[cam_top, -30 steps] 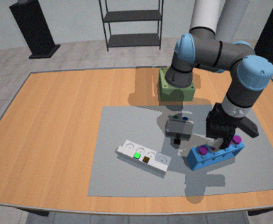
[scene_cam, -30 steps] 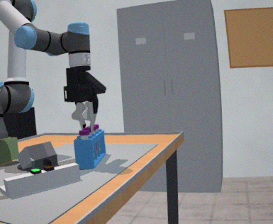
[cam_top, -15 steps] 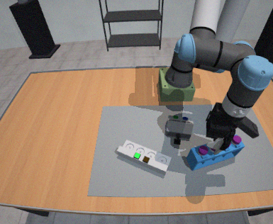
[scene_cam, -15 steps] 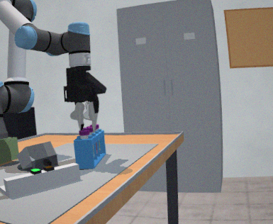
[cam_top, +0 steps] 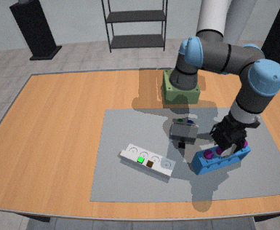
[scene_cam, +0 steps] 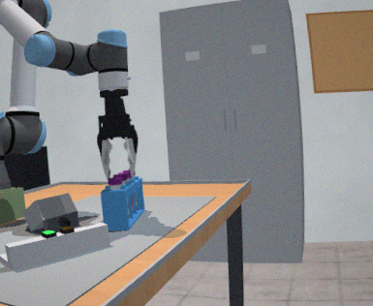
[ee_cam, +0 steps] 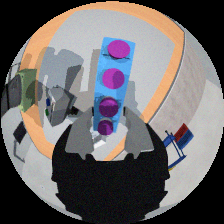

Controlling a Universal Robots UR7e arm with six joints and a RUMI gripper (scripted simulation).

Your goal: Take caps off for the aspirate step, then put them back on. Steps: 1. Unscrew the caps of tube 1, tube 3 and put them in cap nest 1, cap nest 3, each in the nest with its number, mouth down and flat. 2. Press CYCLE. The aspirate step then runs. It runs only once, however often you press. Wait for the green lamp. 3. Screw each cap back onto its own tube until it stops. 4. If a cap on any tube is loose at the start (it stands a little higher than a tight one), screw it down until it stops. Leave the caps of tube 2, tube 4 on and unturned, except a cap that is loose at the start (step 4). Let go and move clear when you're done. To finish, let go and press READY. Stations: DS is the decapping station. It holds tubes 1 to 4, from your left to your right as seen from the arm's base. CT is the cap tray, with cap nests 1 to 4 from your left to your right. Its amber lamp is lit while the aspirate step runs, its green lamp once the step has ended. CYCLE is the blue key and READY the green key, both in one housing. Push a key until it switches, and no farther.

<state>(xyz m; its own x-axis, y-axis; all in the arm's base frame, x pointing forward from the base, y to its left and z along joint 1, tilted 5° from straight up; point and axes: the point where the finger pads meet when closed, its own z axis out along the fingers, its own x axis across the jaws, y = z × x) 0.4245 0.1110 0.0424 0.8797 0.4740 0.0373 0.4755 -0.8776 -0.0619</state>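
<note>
Top view: arm [cam_top: 238,98] [scene_cam: 79,55] reaches over the blue decapping station DS [cam_top: 205,165] [scene_cam: 114,208] [ee_cam: 129,60], which stands upright below the gripper [cam_top: 225,149] [scene_cam: 121,176] [ee_cam: 108,107]. White cap tray CT [cam_top: 143,162] [scene_cam: 55,250] lies well off to the tube 4 side of the gripper, nests unfilled, green lamp [cam_top: 140,159] [scene_cam: 48,233] lit. Key housing [cam_top: 183,132] [scene_cam: 54,213] [ee_cam: 61,106] sits baseward of the gripper.

Fingers part-open, a gap each side of the tube 3 cap [cam_top: 219,149] [ee_cam: 108,106]; nothing pinched.

Step, my reading: screwing cap 3 home after the aspirate. Technique: keep the wrist axis on the cap's, open only enough to clear the rim, turn back, regrip level, turn until it stops. Neighbouring caps are close; a wide swing could nudge caps 2 or 4. If already tight, rise straight up before READY [cam_top: 180,120] [ee_cam: 47,112].

Cap 3: purple, round, roughly level, between the fingertips and touching neither. Whether it stands slightly high, cannot tell.
</note>
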